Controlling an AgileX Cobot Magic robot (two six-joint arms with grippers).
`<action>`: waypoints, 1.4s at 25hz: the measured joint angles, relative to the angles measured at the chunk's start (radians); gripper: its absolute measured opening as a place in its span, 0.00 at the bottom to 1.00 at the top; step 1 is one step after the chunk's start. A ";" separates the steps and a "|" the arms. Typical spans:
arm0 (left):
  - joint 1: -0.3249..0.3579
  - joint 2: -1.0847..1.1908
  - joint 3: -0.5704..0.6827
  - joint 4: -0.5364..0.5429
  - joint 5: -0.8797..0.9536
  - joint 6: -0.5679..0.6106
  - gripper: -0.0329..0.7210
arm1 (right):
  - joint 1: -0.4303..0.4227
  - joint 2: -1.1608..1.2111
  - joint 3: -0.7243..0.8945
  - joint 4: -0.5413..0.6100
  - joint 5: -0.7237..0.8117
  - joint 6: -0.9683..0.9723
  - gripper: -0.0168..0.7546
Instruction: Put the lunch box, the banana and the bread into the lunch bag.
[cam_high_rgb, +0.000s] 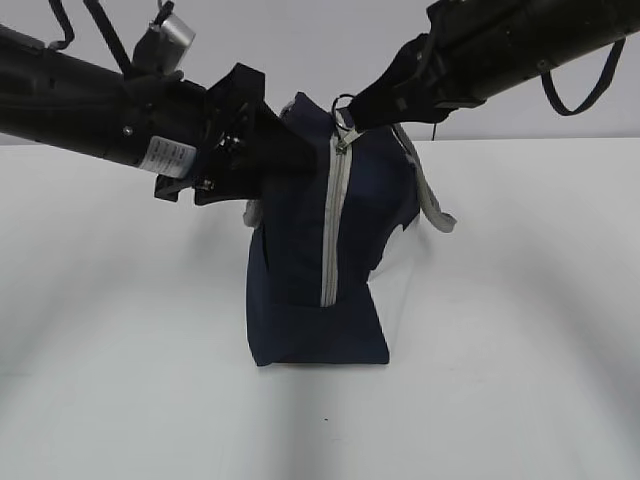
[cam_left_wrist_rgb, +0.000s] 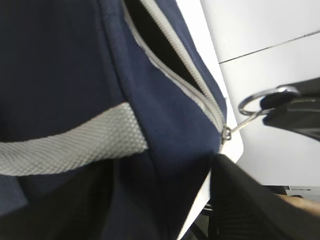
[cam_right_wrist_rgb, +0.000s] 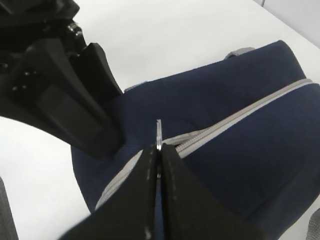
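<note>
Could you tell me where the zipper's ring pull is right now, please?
The ring pull is at the lunch bag's top end, pinched in the right gripper, with the left gripper at the bag's left side.

You find the lunch bag (cam_high_rgb: 318, 260) upright at the centre of the worktop (cam_high_rgb: 520, 330). The left gripper (cam_high_rgb: 250, 150) sits against its upper left side; the right gripper (cam_high_rgb: 362, 112) meets the ring pull (cam_left_wrist_rgb: 261, 102) at its top.

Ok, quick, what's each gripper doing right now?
Left gripper: against the navy-blue fabric lunch bag; cannot tell.
Right gripper: shut on the metal ring pull.
</note>
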 joint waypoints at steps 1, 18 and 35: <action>-0.001 0.000 0.000 -0.001 0.002 0.000 0.52 | 0.000 0.000 0.000 0.000 0.000 0.000 0.00; -0.001 0.001 -0.001 -0.003 0.028 0.008 0.05 | -0.011 0.051 -0.018 0.011 -0.085 -0.027 0.00; -0.001 0.001 -0.002 0.046 0.109 0.040 0.04 | -0.058 0.226 -0.254 0.020 -0.050 -0.029 0.00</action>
